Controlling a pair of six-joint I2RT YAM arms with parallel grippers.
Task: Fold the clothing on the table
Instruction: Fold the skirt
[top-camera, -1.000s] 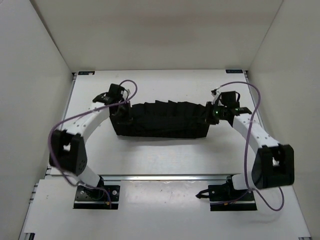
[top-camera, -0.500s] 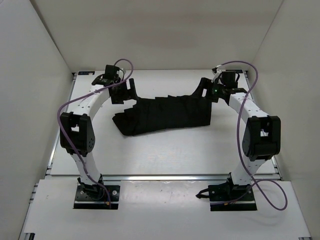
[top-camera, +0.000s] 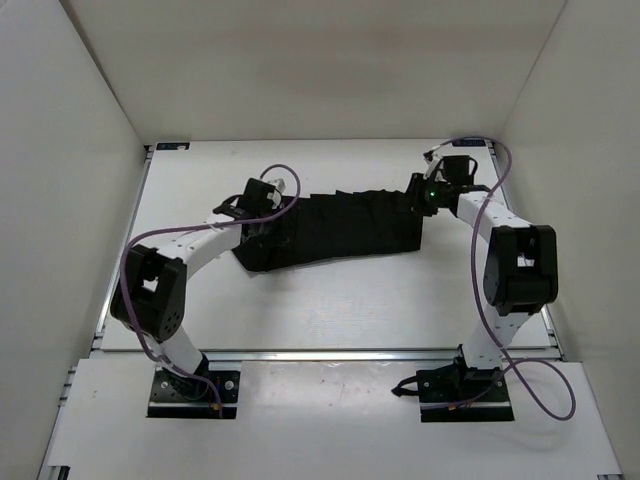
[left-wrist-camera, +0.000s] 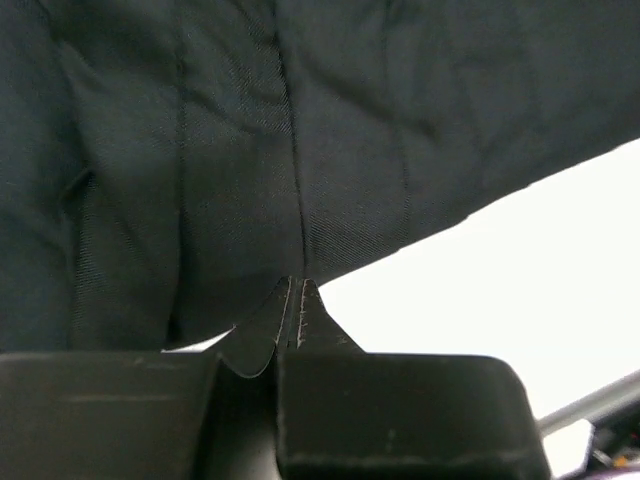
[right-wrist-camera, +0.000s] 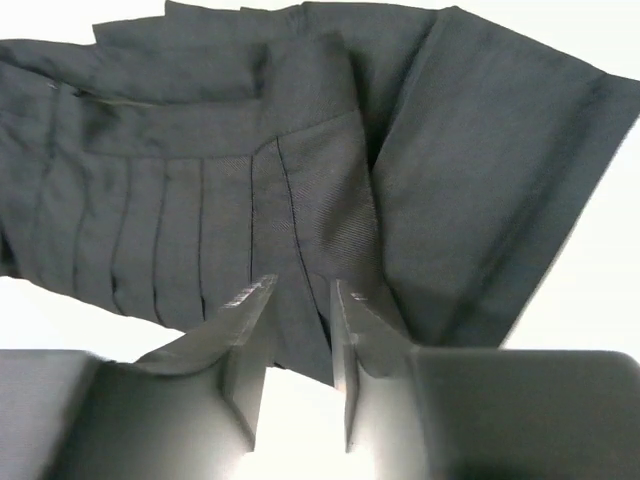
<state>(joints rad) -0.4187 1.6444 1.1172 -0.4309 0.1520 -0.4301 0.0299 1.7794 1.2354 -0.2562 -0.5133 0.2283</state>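
The pleated black fabric garment, spread across the far-middle of the matte white table, is best pinched at matching hem corners and lifted evenly. The left gripper is fully closed at the hem; any pinched cloth cannot be told. The right gripper is narrowly parted above the hem, with nothing clasped.

The white-and-black left arm rises from its base at the near edge, bends at a black elbow far out on its own side, and reaches forward and inward with the forearm held low. Its black two-finger left hand tilts downward, and its fingers are pressed together so that the tips meet. The white-and-black right arm stands more upright, with its elbow high and its forearm stretched toward the far side. The black two-finger right hand also tilts downward, its jaws parted by a narrow gap.
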